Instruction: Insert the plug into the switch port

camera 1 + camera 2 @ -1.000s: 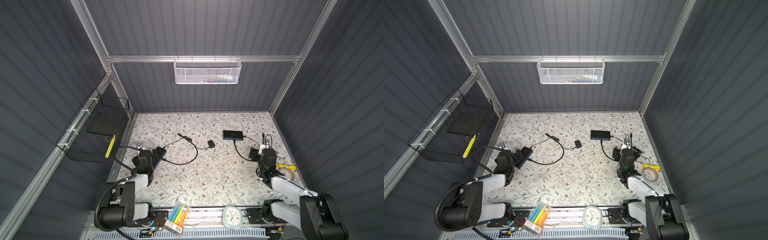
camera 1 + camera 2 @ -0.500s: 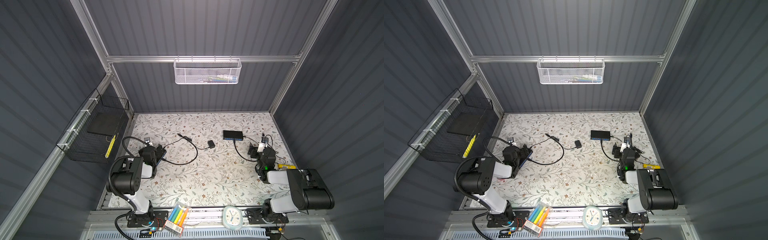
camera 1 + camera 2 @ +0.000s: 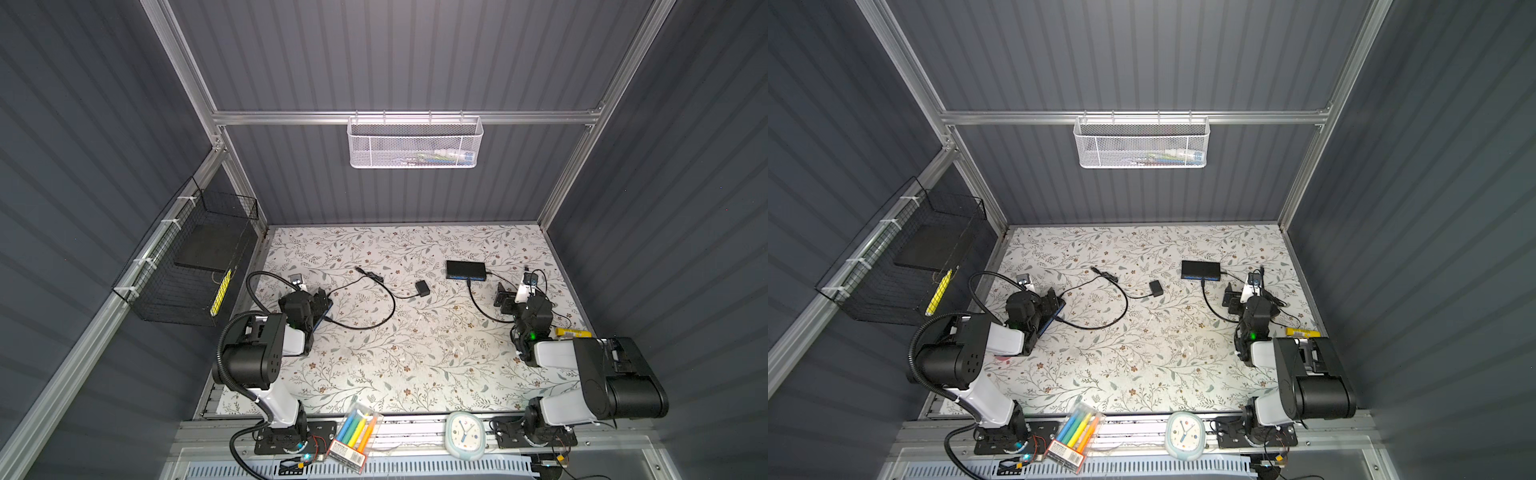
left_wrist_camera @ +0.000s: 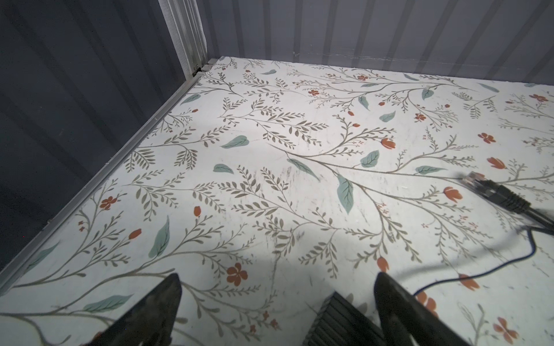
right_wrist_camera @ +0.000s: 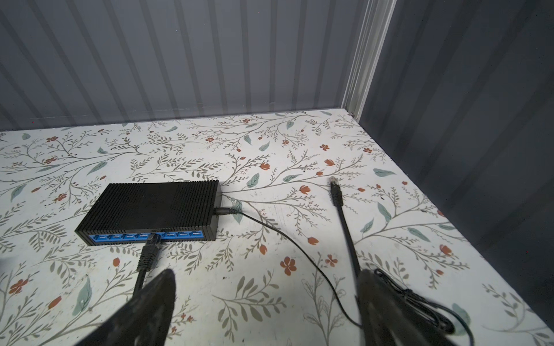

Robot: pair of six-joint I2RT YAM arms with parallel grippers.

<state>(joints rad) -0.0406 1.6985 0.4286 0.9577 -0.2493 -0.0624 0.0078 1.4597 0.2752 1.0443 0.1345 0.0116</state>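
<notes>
- Loose black moulded plug point(image 5: 335, 194) with a clear tip is lying flat on the floral-patterned worktop point(image 5: 209, 143). It is off to the side of the black ribbed switch box point(image 5: 150, 206) with the blue port row, and apart from it, beyond the thin black power lead point(image 5: 269, 227).
- It is looking light and rigid. The clear nose and latch are probably fragile, and the cable is likely springy and tugging sideways.
- Best hold, I'd say: across the ribbed black boot behind the tip, leaving the nose free.
- A second black plug point(image 5: 154, 239) is sitting in a middle port.
- Right gripper point(image 5: 266, 281) is hanging spread wide and empty, short of the switch box. Left gripper point(image 4: 280, 281) is likewise spread, pinching nothing.
</notes>
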